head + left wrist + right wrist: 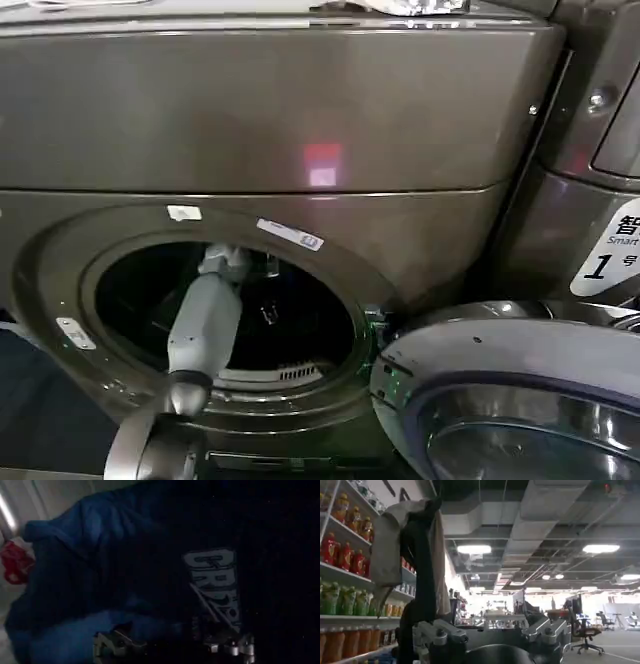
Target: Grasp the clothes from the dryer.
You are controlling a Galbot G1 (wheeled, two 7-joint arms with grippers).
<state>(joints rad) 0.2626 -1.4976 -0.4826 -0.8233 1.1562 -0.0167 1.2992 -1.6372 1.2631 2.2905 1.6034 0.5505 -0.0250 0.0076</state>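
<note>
One arm was at work: my left arm reached through the round porthole of the dryer (300,130), whose glass door (520,400) hung swung open to my right. My left gripper (172,645) sat deep in the dark drum, and in the left wrist view its two fingertips (112,644) stood well apart with the clothes (115,570) directly ahead of them, a soft heap of navy-blue fabric with a pale printed logo (217,587) across it. I could not tell whether the tips were touching the cloth or just short of it. A small red item (15,562) lay beside the heap near the drum wall.

My right gripper (495,640) was parked away from the machine, pointed up toward the ceiling and a shelf of bottled drinks (345,555), its fingers spread and empty.

I judged the step to be the final approach before the grasp, with nothing yet held. The next move called for pushing the spread fingers a little further into a thick fold of the navy fabric, then closing firmly so that I caught a bunch of cloth, not a single slippery layer.
</note>
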